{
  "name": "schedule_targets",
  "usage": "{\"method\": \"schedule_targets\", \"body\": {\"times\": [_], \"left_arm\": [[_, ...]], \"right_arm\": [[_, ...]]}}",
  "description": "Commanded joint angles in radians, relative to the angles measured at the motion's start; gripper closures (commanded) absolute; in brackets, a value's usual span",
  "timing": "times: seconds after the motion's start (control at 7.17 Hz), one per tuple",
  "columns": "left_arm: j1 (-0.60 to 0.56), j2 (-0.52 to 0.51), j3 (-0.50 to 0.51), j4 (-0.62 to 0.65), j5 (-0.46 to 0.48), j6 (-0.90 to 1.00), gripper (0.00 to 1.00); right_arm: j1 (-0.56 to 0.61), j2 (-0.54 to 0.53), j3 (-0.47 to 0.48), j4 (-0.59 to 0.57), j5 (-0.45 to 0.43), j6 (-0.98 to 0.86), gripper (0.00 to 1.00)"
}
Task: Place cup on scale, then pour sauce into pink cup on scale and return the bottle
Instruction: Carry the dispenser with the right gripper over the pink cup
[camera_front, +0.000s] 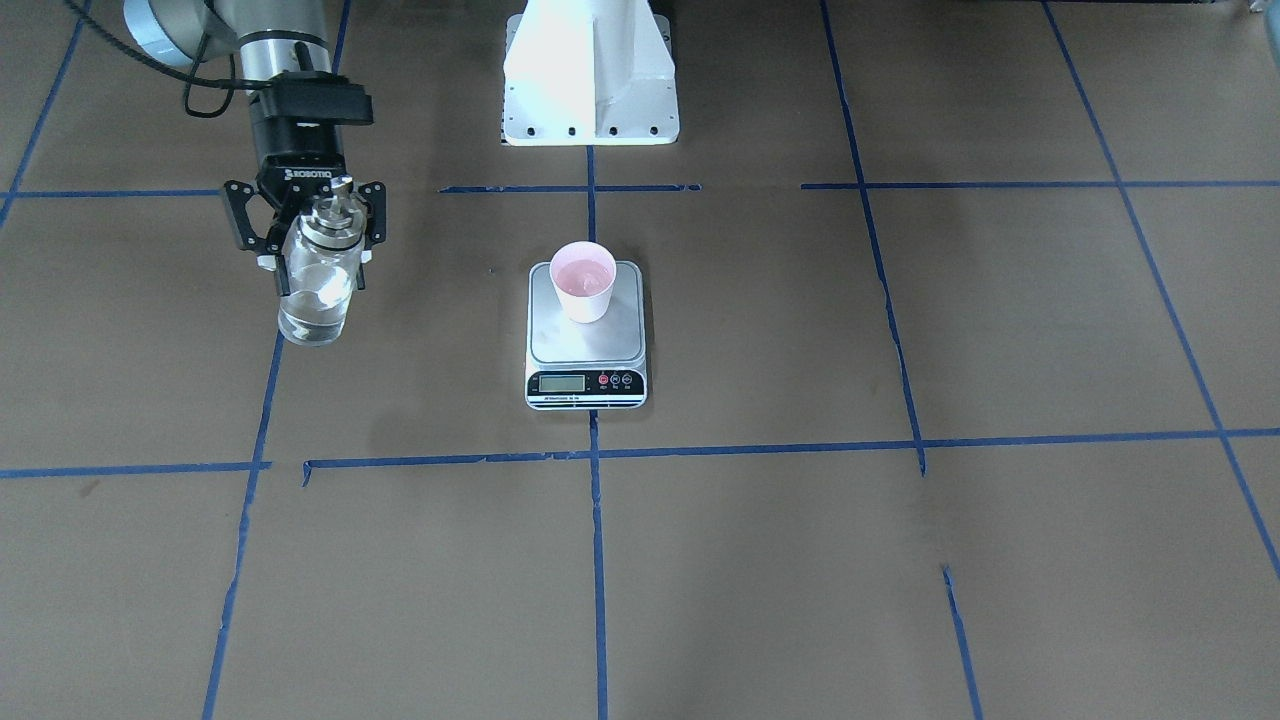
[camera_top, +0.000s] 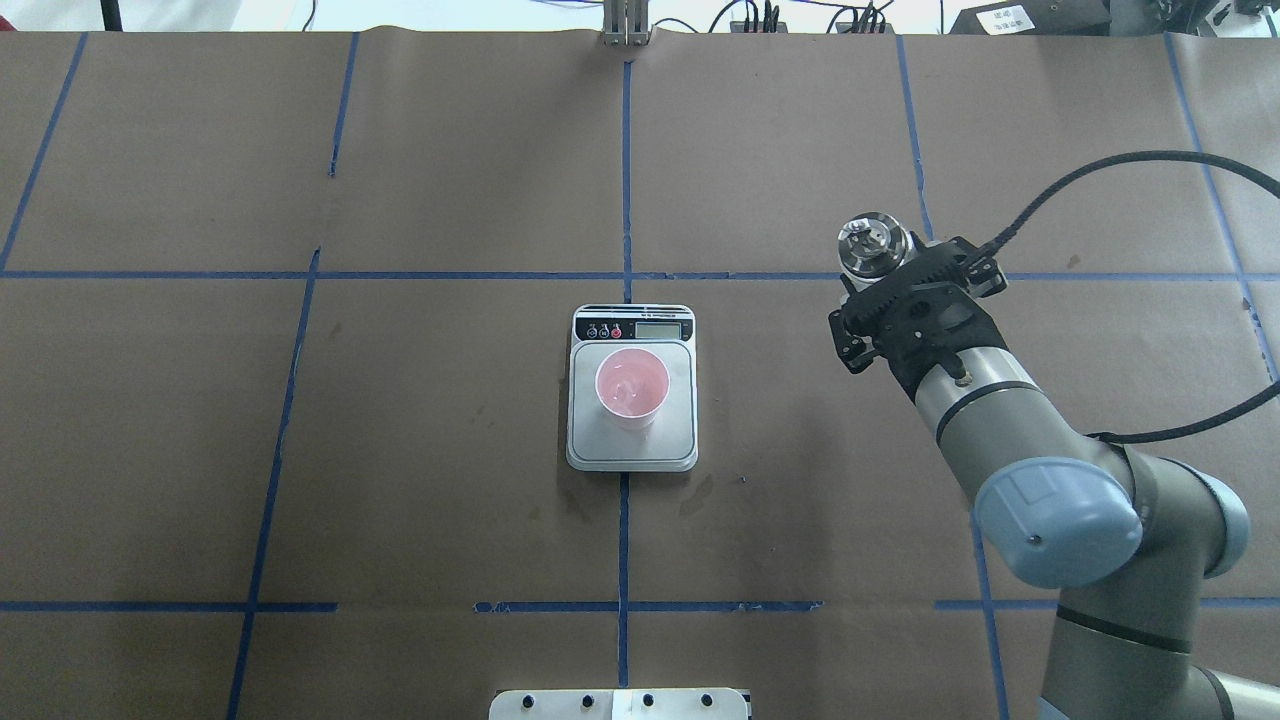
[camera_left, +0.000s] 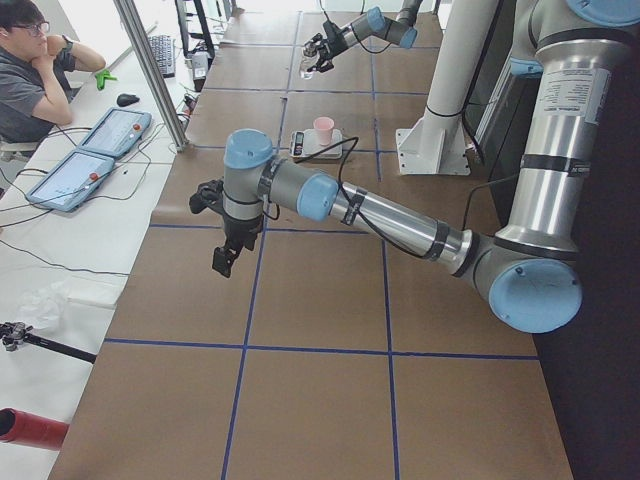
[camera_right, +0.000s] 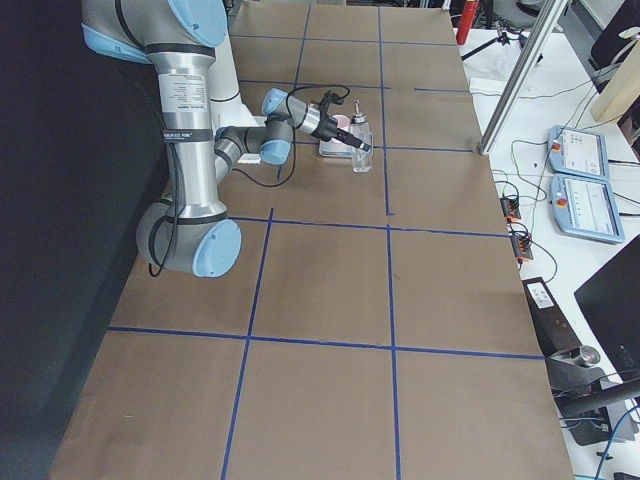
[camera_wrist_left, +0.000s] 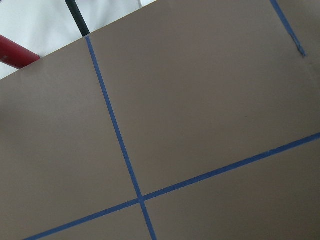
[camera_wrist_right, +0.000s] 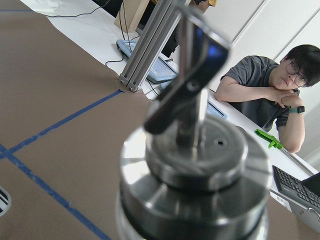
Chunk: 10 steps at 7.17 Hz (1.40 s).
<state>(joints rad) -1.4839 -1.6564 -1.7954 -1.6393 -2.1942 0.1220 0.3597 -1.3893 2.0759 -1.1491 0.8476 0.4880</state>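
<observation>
The pink cup (camera_front: 585, 280) stands upright on the grey platform of the scale (camera_front: 560, 345) at the table's middle; both also show in the overhead view, cup (camera_top: 632, 385) on scale (camera_top: 675, 445). My right gripper (camera_front: 315, 262) is shut on the clear glass bottle (camera_front: 318, 300), which is upright, well to the robot's right of the scale and apart from it. The bottle's metal spout (camera_top: 872, 245) shows from above and fills the right wrist view (camera_wrist_right: 195, 170). My left gripper (camera_left: 222, 260) shows only in the exterior left view, low over bare table; it is open.
The white robot base (camera_front: 590, 75) stands behind the scale. Blue tape lines divide the brown table. An operator (camera_left: 30, 70) sits beyond the far edge beside an aluminium post (camera_left: 150, 70) and tablets (camera_left: 90, 165). A red object (camera_wrist_left: 15, 52) lies off the table.
</observation>
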Motion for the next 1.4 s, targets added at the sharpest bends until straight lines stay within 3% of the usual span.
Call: {"method": "schedule_targets", "body": {"times": [0.0,0.14,0.42,0.98,1.26], "left_arm": [[-0.003,0.034,0.1,-0.094,-0.006,0.016,0.0],[-0.001,0.033,0.128,-0.093,-0.004,0.016,0.0],[-0.002,0.037,0.128,-0.094,-0.009,0.021,0.0],[-0.004,0.033,0.133,-0.102,-0.009,0.021,0.0],[-0.004,0.033,0.133,-0.1,-0.01,0.022,0.0]], "right_arm": [[-0.005,0.128,-0.02,-0.191,-0.037,-0.108,1.0],[-0.017,0.134,-0.061,-0.202,-0.106,-0.206,1.0],[-0.074,0.199,-0.156,-0.23,-0.182,-0.233,1.0],[-0.114,0.22,-0.187,-0.378,-0.39,-0.481,1.0],[-0.134,0.242,-0.273,-0.396,-0.497,-0.531,1.0]]}}
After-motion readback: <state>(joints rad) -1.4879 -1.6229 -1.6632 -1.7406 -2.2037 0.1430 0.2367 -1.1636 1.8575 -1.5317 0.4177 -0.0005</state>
